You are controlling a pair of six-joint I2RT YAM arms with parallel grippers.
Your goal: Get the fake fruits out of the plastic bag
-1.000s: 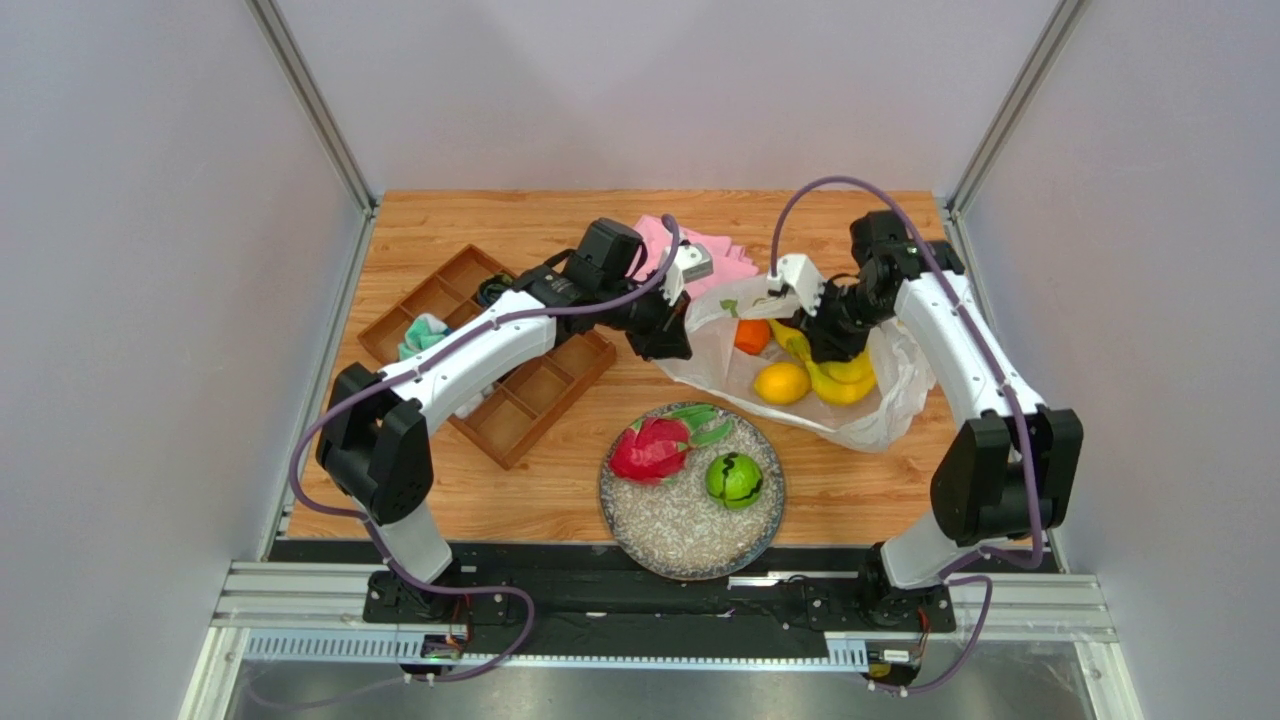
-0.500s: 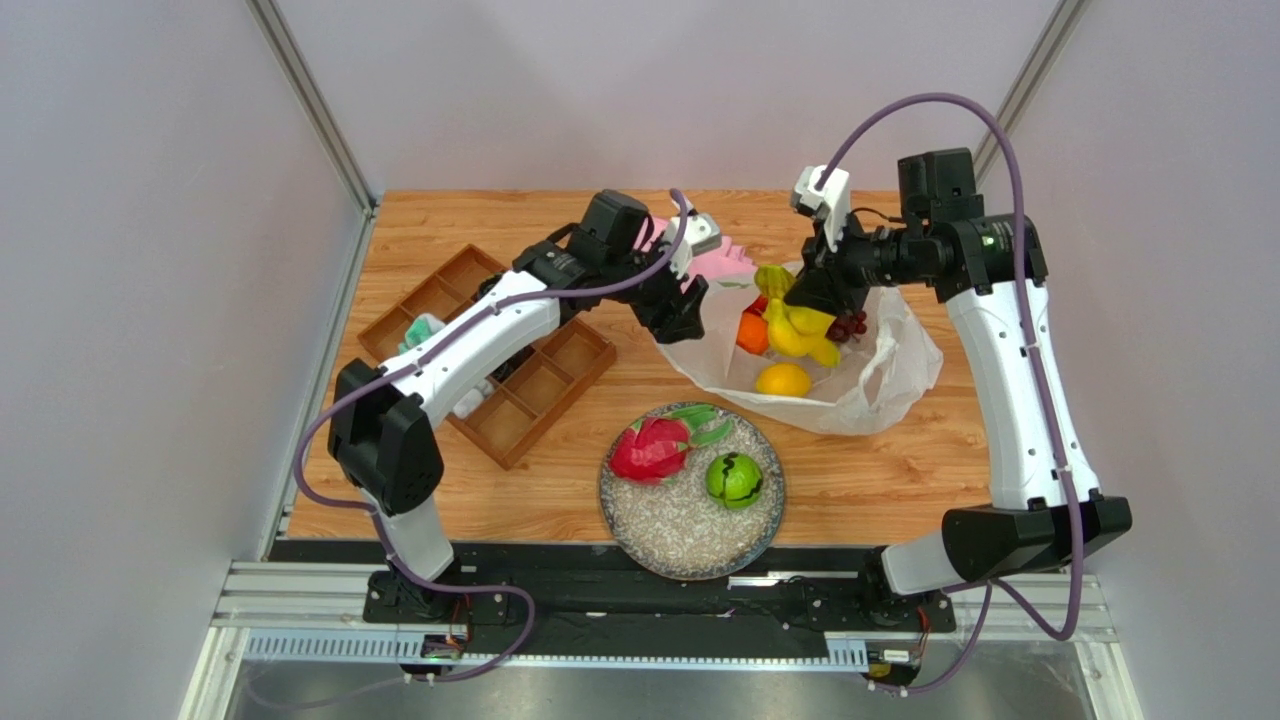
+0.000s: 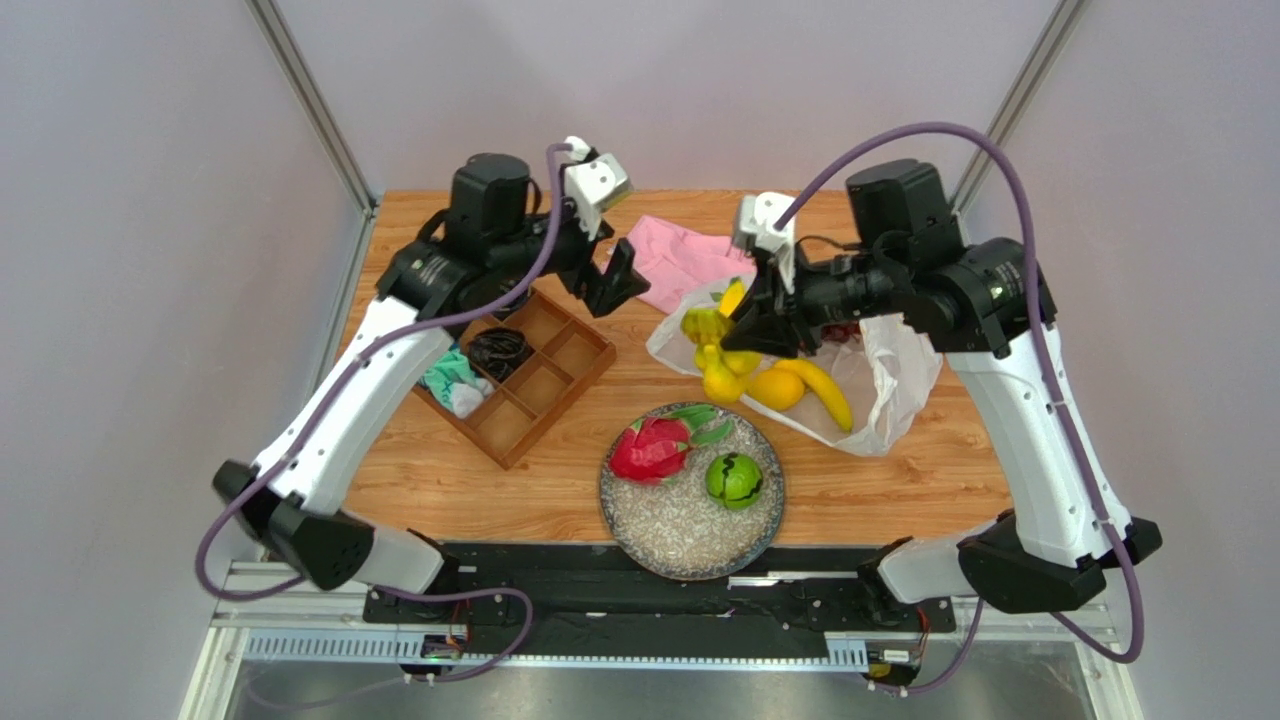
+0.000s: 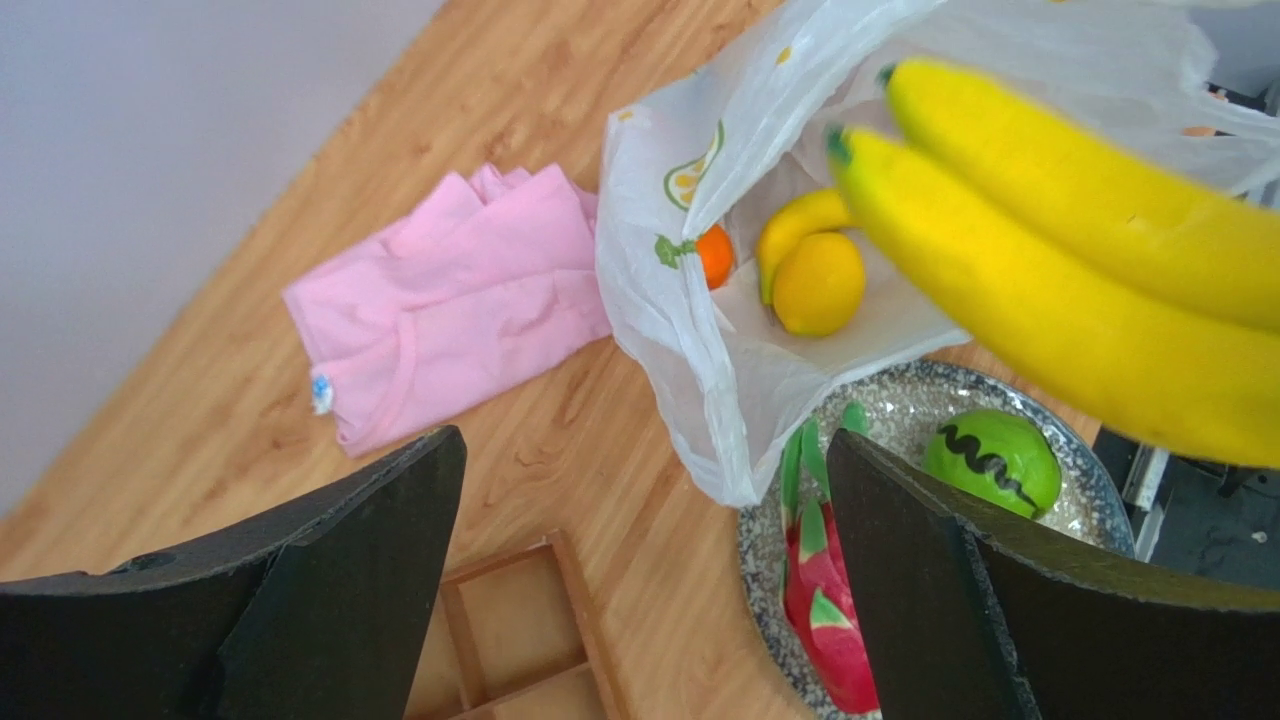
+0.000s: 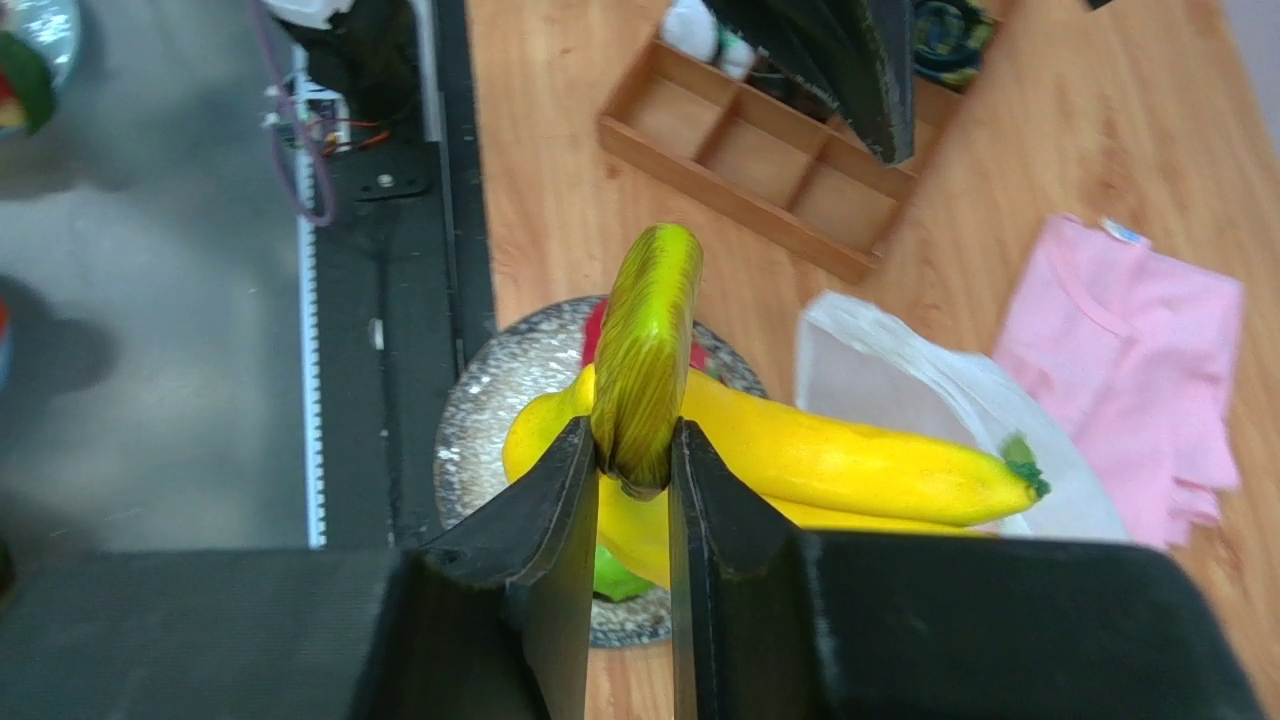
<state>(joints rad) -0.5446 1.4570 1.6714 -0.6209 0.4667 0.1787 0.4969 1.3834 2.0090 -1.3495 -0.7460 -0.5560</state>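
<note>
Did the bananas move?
Yes. Held by the right pincer, the bananas have shifted left, from right of the plate to just beyond its far rim.

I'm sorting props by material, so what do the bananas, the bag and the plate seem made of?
Bananas: probably plastic, glossy even yellow skin. Bag: thin plastic film, crinkled and translucent. Plate: speckled grey, perhaps ceramic or melamine; can't tell.

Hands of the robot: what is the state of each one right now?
Left hand: open, holding nothing.
Right hand: closed on the bananas.
</note>
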